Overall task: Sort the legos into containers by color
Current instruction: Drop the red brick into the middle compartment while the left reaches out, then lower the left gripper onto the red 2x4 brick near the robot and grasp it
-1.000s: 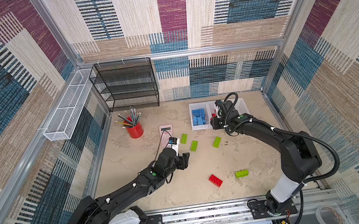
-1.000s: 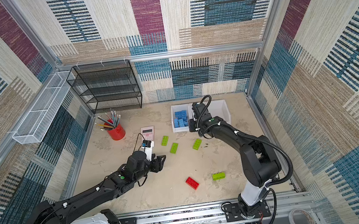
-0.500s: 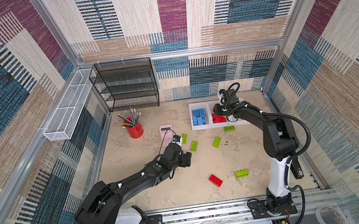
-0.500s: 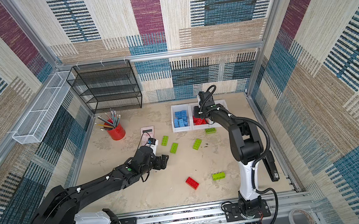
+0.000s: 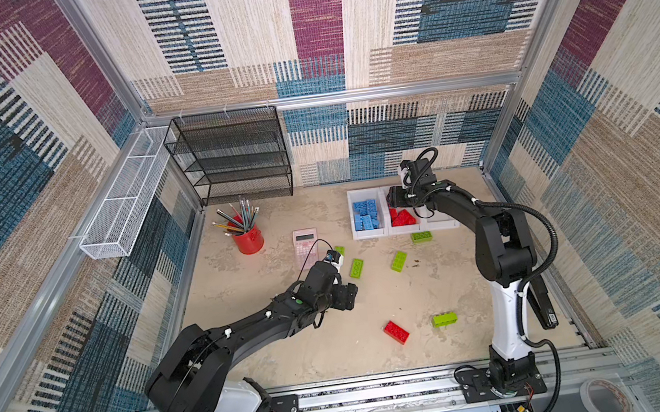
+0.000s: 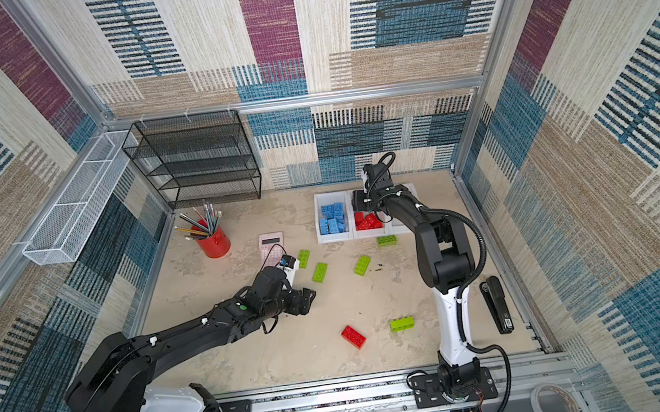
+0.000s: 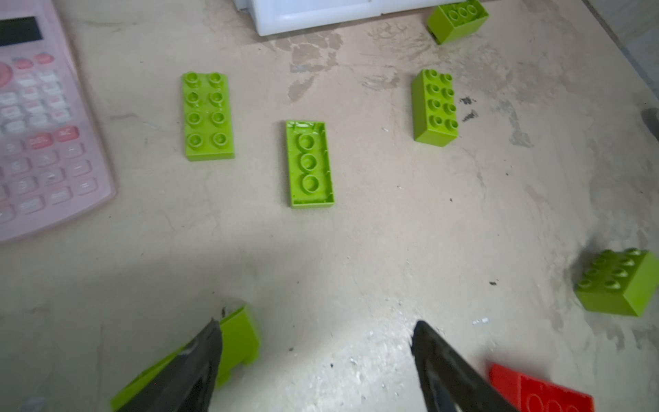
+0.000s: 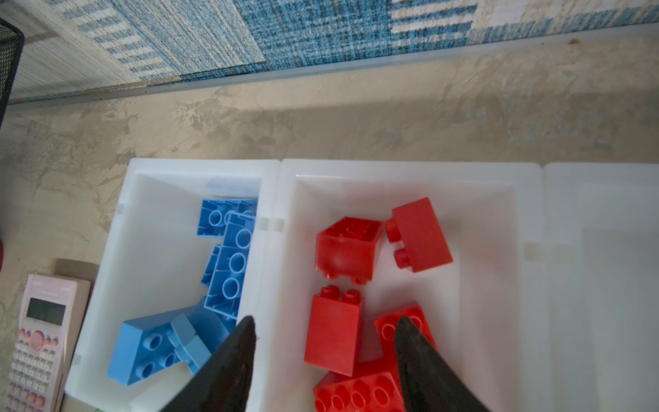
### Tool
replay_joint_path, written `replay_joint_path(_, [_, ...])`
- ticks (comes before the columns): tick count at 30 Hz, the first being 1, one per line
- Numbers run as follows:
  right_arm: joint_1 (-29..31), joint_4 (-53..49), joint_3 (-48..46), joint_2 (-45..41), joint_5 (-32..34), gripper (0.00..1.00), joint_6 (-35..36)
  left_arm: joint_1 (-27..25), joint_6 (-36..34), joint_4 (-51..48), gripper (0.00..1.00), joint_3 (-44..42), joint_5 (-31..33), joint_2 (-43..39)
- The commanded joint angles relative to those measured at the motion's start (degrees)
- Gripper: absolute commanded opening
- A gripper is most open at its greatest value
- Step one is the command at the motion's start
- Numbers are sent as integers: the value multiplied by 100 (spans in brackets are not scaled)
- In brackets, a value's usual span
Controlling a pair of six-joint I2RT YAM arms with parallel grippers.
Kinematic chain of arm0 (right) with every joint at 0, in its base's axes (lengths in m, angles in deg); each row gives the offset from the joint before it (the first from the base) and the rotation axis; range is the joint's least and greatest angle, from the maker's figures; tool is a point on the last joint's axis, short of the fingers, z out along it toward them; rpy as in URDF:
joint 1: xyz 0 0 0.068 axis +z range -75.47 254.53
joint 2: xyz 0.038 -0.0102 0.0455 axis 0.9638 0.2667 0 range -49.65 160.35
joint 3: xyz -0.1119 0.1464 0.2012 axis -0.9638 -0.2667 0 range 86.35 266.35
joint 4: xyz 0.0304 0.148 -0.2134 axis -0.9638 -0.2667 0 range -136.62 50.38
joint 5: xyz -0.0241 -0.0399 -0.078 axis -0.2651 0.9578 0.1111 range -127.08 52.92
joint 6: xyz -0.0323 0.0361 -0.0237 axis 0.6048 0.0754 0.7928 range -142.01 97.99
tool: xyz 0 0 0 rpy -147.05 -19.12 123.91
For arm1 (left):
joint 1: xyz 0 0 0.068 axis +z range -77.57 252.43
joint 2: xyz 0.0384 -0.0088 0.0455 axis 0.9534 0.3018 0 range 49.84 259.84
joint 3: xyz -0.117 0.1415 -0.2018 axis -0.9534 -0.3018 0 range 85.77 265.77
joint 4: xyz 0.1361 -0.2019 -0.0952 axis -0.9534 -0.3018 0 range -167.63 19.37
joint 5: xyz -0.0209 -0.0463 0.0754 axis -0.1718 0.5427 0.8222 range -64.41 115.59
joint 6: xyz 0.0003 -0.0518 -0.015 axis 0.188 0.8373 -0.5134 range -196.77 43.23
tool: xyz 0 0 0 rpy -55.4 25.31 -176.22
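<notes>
While my right gripper [image 8: 326, 321] hangs over the containers [image 8: 281, 167] with its jaws parted and nothing between them, my left gripper [image 7: 317, 324] hovers low over the table [image 7: 356, 249], jaws wide and empty — a green brick [image 7: 239, 342] lies at one finger, partly hidden by it, not squarely between the two; closing here would catch air or shove it askew; blue bricks [image 8: 228, 264] sit in one bin, red bricks [image 8: 342, 249] in the middle one, while six loose green bricks [image 7: 310, 164] and a stray red brick [image 5: 396, 332] lie about the table — a careless sweep could scatter them.
</notes>
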Motion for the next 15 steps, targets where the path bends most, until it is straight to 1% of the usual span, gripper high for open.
replay_joint_path(1, [3, -27, -40, -210, -97, 67, 59, -143, -421, 50, 83, 137, -511, 73])
replay_joint_path(4, [3, 96, -322, -547, -265, 69, 34, -362, -620, -187, 83, 291, -478, 144])
replay_joint_path(8, [3, 377, -899, -1105, -587, 70, -42, -637, -720, -833, 82, 712, -453, 347])
replay_joint_path(15, [4, 974, -2114, -2207, -1028, 74, -282, -1231, -568, -1811, 82, 974, -249, 523])
